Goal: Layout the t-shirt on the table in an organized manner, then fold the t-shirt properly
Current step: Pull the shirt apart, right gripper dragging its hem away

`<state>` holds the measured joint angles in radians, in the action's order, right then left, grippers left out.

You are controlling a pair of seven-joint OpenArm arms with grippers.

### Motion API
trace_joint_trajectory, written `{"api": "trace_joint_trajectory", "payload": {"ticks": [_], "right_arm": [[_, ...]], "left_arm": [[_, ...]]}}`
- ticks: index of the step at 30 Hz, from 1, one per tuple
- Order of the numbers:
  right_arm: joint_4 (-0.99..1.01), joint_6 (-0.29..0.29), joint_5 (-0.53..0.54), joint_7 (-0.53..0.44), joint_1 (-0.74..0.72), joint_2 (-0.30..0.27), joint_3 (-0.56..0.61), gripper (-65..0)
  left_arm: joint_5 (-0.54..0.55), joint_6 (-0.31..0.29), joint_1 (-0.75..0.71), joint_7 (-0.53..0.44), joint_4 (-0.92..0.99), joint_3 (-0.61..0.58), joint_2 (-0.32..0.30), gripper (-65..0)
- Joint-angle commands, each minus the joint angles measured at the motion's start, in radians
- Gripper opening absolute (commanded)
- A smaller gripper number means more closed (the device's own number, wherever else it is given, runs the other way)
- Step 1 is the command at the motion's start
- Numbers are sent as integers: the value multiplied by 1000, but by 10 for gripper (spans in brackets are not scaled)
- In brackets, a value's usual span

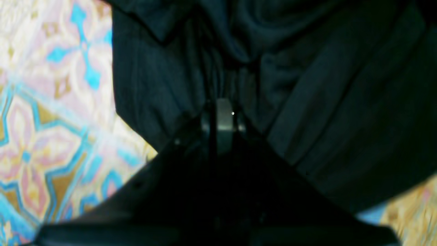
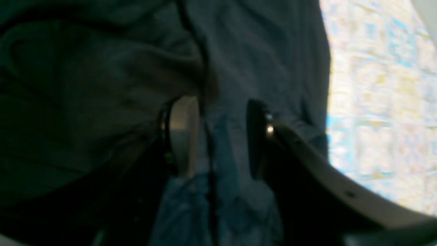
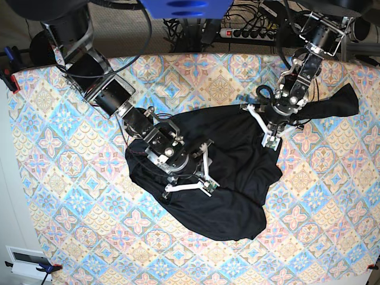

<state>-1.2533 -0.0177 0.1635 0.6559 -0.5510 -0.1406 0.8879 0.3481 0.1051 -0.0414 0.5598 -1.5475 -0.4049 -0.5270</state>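
The black t-shirt (image 3: pixel 237 190) lies crumpled in a heap at the middle of the table (image 3: pixel 71 178), with one part stretched out toward the far right (image 3: pixel 338 102). My left gripper (image 3: pixel 271 141) is at the heap's upper right edge. In the left wrist view its fingers (image 1: pixel 223 119) are pressed together with a pinch of the t-shirt (image 1: pixel 324 102) gathered at the tips. My right gripper (image 3: pixel 199 178) is moving above the heap's left part. Its fingers (image 2: pixel 184 136) stand apart, and a ridge of t-shirt (image 2: pixel 222 143) lies below them.
The patterned table cloth (image 1: pixel 51 119) shows on every side of the shirt. A power strip (image 3: pixel 249 32) and cables lie behind the far edge. Clamps (image 3: pixel 8 78) hold the cloth at the left edge, and a white box (image 3: pixel 27 261) sits at the near left corner.
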Motion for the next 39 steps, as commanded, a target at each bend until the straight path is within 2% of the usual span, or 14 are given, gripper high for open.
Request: {"api": "trace_joint_trajectory", "payload": {"ticks": [1, 9, 18, 20, 23, 25, 30, 39], "right_arm": [[-10, 11, -8, -18, -36, 2, -9, -423], [80, 11, -11, -60, -42, 2, 72, -423], [113, 11, -12, -68, -40, 2, 69, -430], [113, 11, -12, -68, -40, 2, 63, -460], [108, 11, -12, -69, -44, 2, 58, -570], [103, 11, -14, -83, -56, 0, 23, -650], [102, 11, -14, -138, -59, -3, -86, -650], [116, 11, -14, -141, -128, -3, -266, -650]], "left_arm": [[7, 0, -19, 61, -12, 1, -25, -643], [9, 0, -78, 61, -92, 1, -98, -643], [9, 0, -88, 59, -106, 1, -107, -643], [9, 0, -88, 56, -106, 1, -107, -643], [9, 0, -88, 55, -106, 1, -106, -643], [9, 0, -88, 55, -103, 1, -106, -643], [9, 0, -88, 53, -101, 1, -106, -643], [9, 0, -88, 52, -103, 1, -104, -643]]}}
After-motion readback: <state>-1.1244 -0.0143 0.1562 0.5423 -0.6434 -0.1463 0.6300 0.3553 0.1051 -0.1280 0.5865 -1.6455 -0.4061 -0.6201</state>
